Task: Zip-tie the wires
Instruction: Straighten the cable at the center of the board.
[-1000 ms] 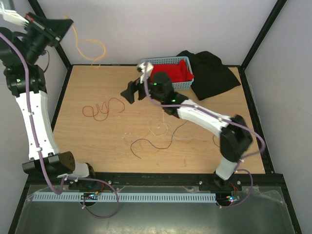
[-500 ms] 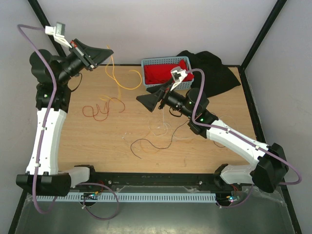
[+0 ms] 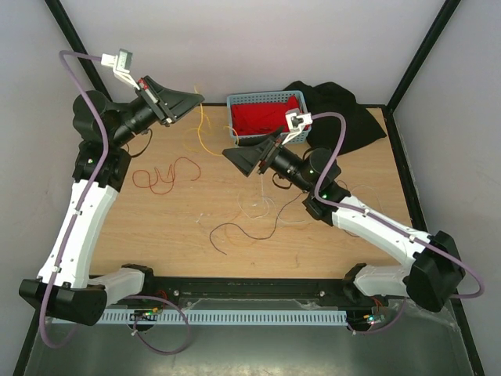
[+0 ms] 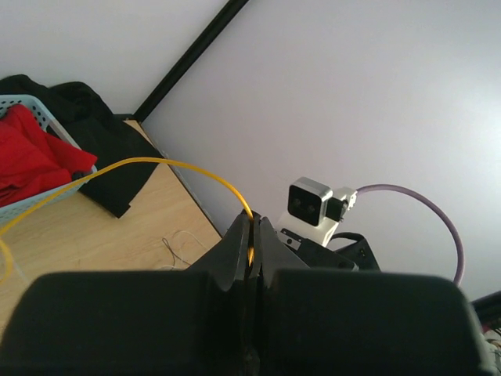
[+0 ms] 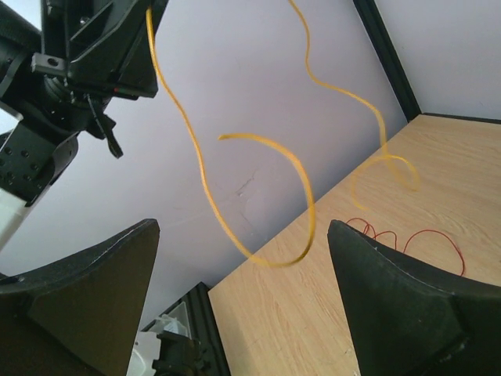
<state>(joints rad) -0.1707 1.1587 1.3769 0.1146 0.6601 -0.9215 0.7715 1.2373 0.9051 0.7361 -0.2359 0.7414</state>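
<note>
Yellow wire (image 3: 201, 124) pinched in clamped left gripper (image 3: 200, 99), dangling just left of basket (image 3: 264, 97). Right gripper (image 3: 232, 155) gapes wide, empty, wire just beyond its fingertips.

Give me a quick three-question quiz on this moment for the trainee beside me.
1. True or false: the left claw is shut on the yellow wire, holding it up off the table.
2. What lies in the blue basket? A) red cloth B) a zip tie C) a coil of black wire
3. Fill in: the right claw, facing the hanging wire, is ____ and holds nothing.

Key: 1 true; 2 A; 3 open.
</note>
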